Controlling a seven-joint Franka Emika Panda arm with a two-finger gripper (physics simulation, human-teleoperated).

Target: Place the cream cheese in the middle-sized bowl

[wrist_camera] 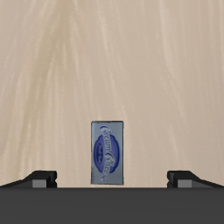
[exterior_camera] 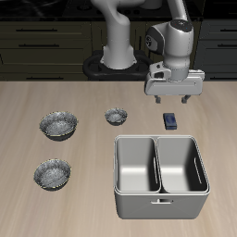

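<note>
1. The gripper (exterior_camera: 172, 96) hangs above the desk with its jaws spread wide and nothing between them; in the wrist view both fingertips (wrist_camera: 40, 178) show far apart, well clear of the box on either side.

2. The cream cheese (exterior_camera: 170, 120) lies flat on the wood just beyond the jaws toward the desk's front edge and below them. In the wrist view its (wrist_camera: 106, 151) long axis runs crosswise to the line joining the two fingertips, so the jaws would close across its short width. As I judge it, the coming move is a short advance toward the front edge and a straight descent; little or no turning of the wrist seems needed.

3. The box is small, flat and rectangular, pale grey-blue with a dark blue oval label, lying face up.

4. The middle-sized bowl (exterior_camera: 52, 173) sits well apart, toward the front corner on the far side of the desk from the box: shiny silver metal with a crinkled, faceted inside.

5. Two like bowls stand farther back: a slightly larger bowl (exterior_camera: 57, 124) and a much smaller bowl (exterior_camera: 116, 116).

6. A grey two-compartment metal bin (exterior_camera: 160, 176) stands at the front edge, just forward of the box.

7. The desk (exterior_camera: 28, 213) is pale, grained wood.
</note>
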